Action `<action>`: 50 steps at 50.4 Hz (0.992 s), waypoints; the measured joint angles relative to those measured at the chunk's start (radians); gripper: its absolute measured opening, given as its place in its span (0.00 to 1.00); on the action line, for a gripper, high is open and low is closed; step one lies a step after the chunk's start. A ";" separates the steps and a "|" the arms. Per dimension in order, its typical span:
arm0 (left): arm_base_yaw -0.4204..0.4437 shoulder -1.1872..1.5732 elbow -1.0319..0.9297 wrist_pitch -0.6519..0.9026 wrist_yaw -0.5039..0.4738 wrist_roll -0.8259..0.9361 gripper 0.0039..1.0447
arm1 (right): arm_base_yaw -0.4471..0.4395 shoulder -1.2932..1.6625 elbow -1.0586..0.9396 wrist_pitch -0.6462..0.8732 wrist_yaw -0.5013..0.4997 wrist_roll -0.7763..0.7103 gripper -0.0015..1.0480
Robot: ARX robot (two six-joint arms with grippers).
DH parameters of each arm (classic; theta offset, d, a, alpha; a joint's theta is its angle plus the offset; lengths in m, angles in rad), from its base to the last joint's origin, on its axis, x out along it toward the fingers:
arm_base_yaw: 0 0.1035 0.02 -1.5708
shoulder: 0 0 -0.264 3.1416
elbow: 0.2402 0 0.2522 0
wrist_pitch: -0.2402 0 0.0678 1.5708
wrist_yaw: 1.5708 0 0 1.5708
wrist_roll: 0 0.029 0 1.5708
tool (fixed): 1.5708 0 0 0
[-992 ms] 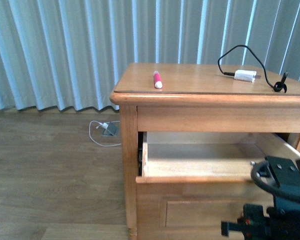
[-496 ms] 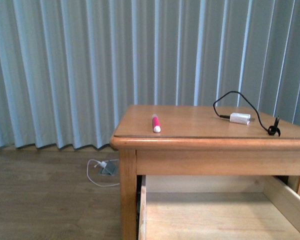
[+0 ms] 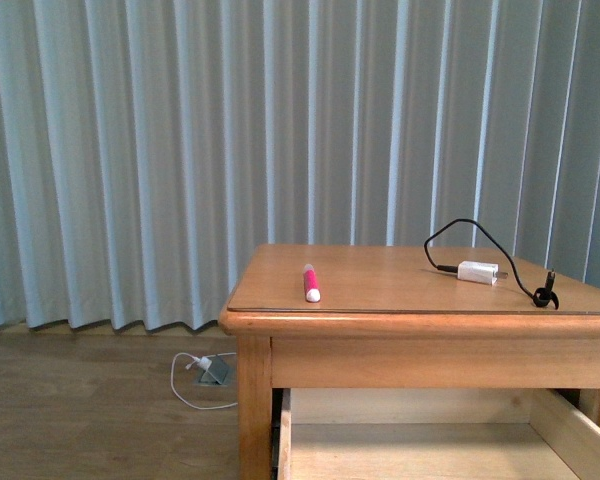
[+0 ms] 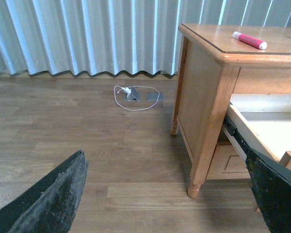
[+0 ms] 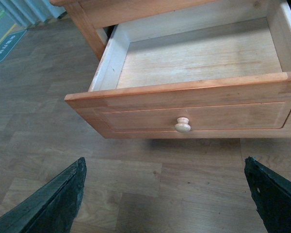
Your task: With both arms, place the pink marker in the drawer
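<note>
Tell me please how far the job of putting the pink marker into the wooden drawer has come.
Done: the wide light-wood drawer with a round knob stands open and bare inside. In hand: nothing; the left gripper and the right gripper are open and empty. Left: picking up the short pink marker with a white end from the wooden nightstand top and putting it into the drawer.

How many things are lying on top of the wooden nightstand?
2. The pink marker lies left of middle; the white charger with its black cable sits further right. The nightstand's right end is cut off.
</note>
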 joint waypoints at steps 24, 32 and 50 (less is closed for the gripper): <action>0.000 0.000 0.000 0.000 0.000 0.000 0.95 | 0.000 0.000 0.000 0.000 0.000 0.001 0.92; -0.114 0.095 0.000 0.239 -0.231 0.174 0.95 | 0.000 0.000 0.000 0.000 0.000 0.001 0.92; -0.157 0.769 0.151 0.759 -0.216 0.290 0.95 | 0.000 -0.001 0.000 0.000 0.000 0.001 0.92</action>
